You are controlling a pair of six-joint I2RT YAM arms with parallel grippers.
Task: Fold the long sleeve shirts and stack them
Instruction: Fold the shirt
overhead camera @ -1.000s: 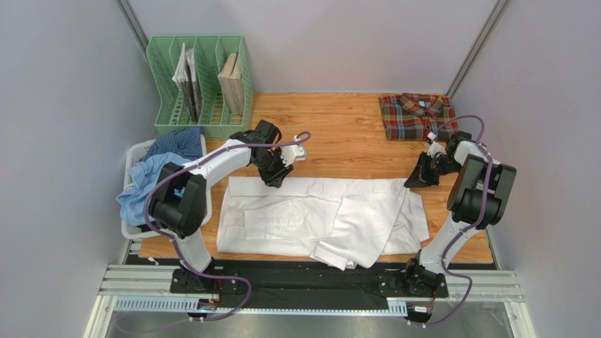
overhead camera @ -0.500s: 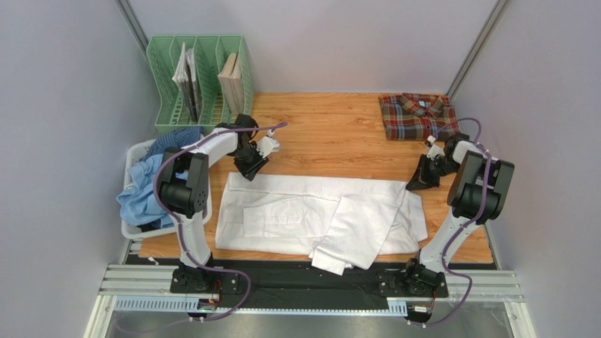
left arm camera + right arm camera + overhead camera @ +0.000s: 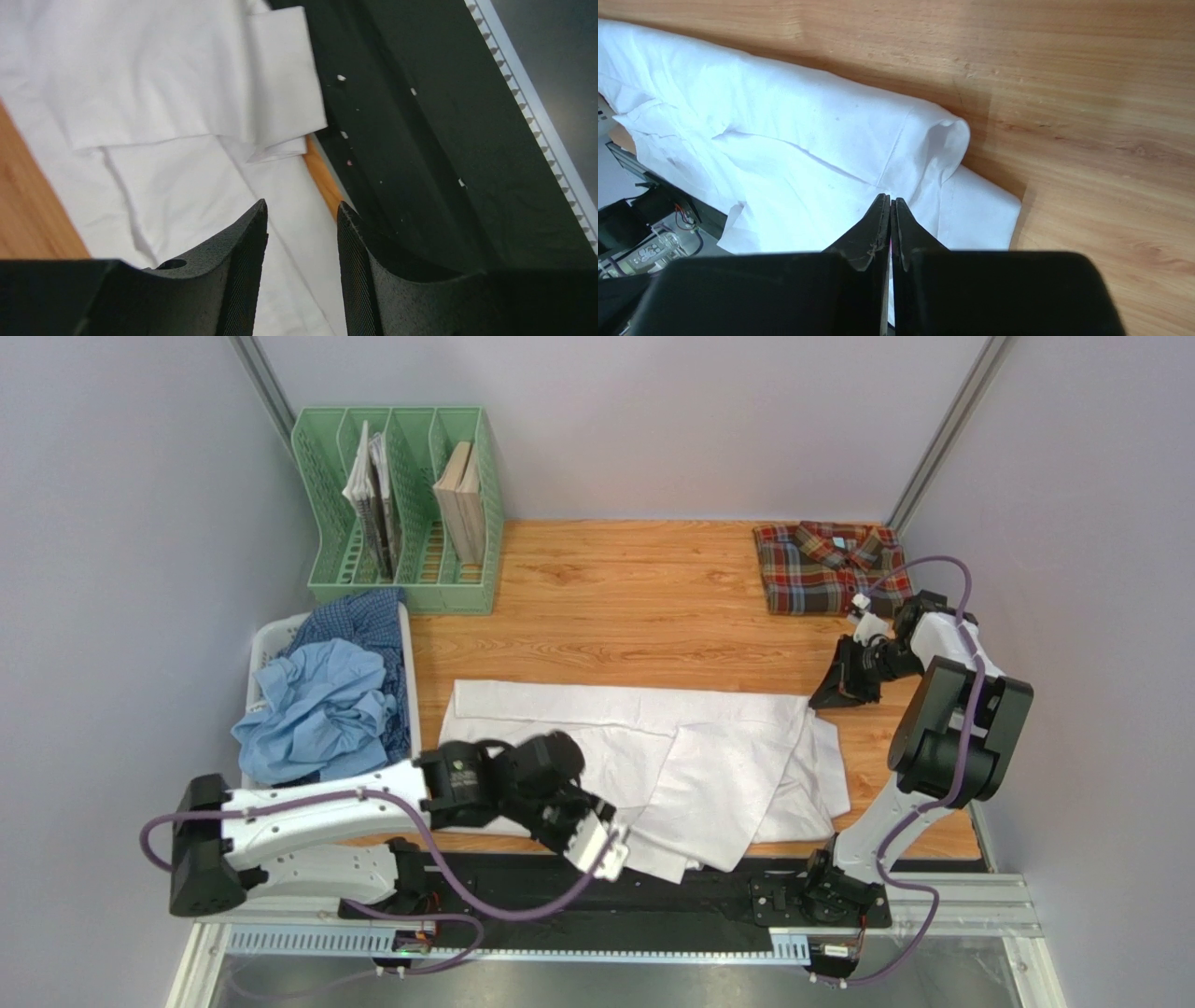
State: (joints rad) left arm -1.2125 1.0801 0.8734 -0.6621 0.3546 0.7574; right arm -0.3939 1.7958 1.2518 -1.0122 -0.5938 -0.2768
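Right gripper (image 3: 890,203) above wooden table (image 3: 673,602)

Plain white shirt (image 3: 701,742), red-green-navy plaid shirt (image 3: 828,567) — light blue shirt (image 3: 316,707), green rack (image 3: 421,592)

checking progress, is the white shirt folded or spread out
Partly folded. The white shirt lies stretched along the table, with one sleeve laid back over its body and a cuff hanging past the near edge.
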